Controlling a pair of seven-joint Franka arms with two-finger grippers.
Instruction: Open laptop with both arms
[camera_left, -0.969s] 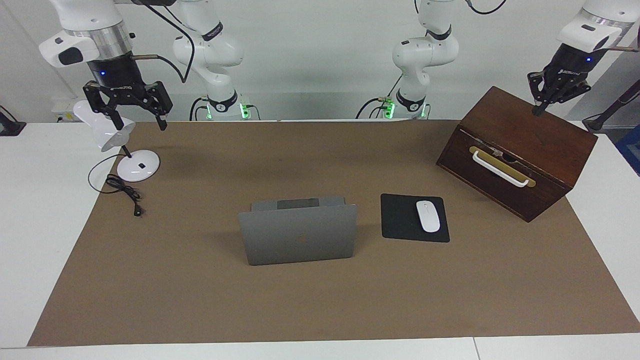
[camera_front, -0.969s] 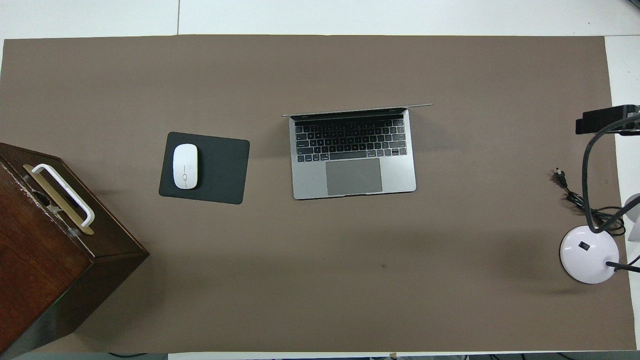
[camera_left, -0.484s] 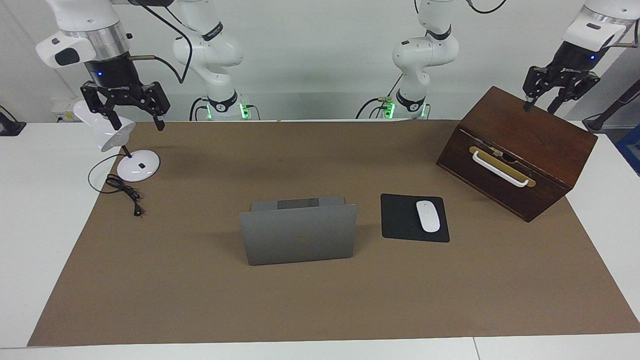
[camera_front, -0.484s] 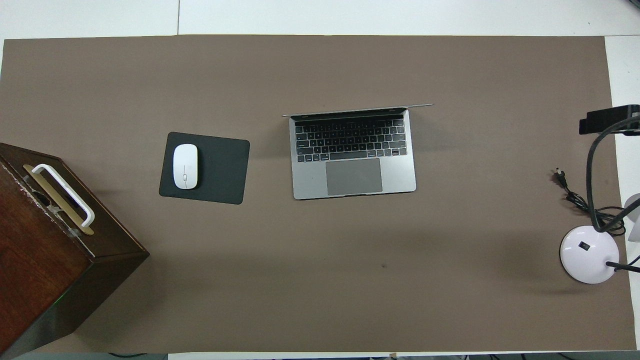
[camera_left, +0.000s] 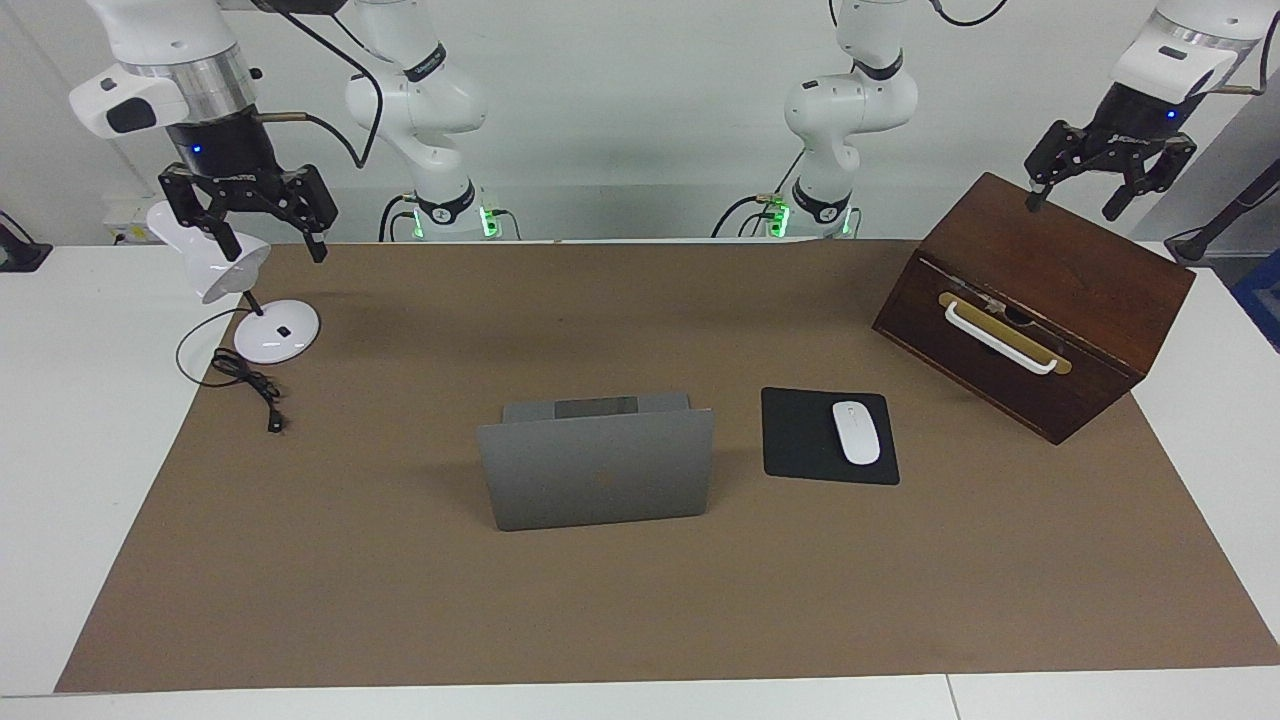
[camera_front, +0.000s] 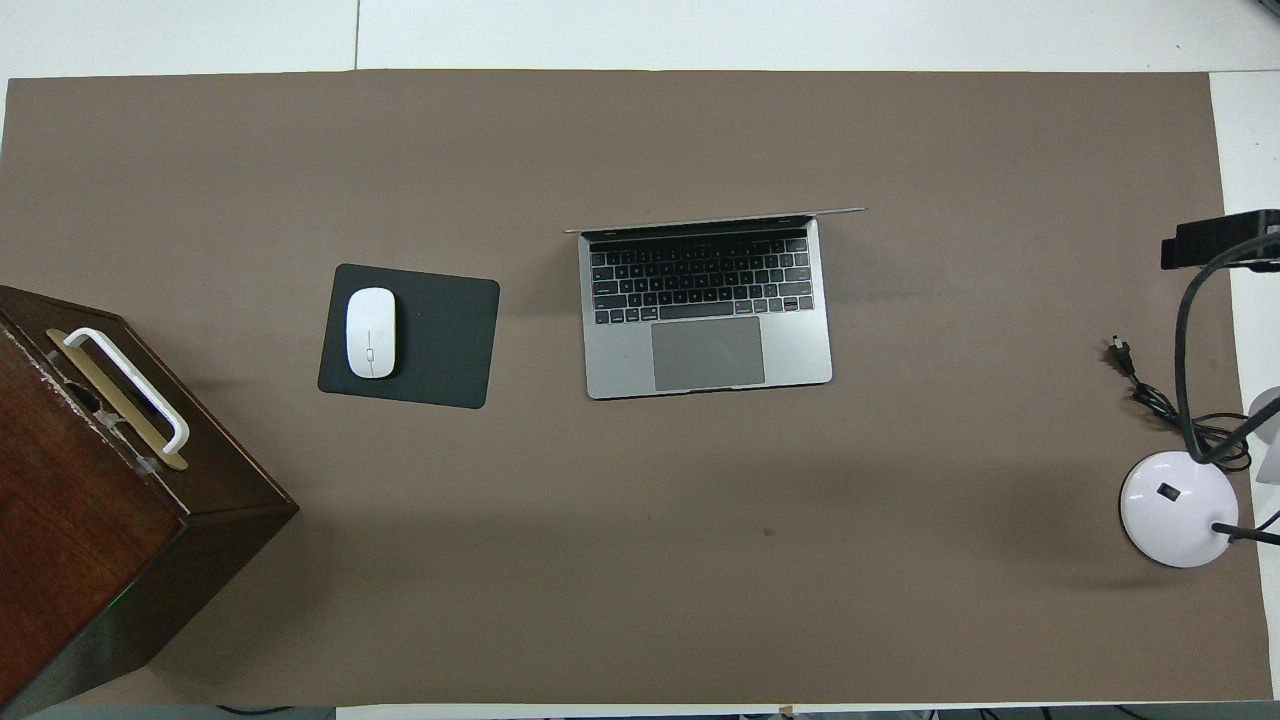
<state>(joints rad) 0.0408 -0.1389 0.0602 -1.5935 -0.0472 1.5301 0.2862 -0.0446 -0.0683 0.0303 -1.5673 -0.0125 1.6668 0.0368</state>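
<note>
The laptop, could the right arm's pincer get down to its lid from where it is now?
Probably yes. The right pincer hangs open over the lamp at its own end of the table, and only bare brown mat lies between it and the open laptop, whose lid stands upright.

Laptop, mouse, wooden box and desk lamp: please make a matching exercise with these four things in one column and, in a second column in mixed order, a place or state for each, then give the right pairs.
Column one:
1. laptop
2. mouse
3. wooden box
4. desk lamp

Column two:
A. at the right arm's end of the table
B. lid raised, keyboard showing
C. on the black mouse pad
D. at the left arm's end of the table, white handle on its front

Pairs: 1-B, 2-C, 3-D, 4-A
</note>
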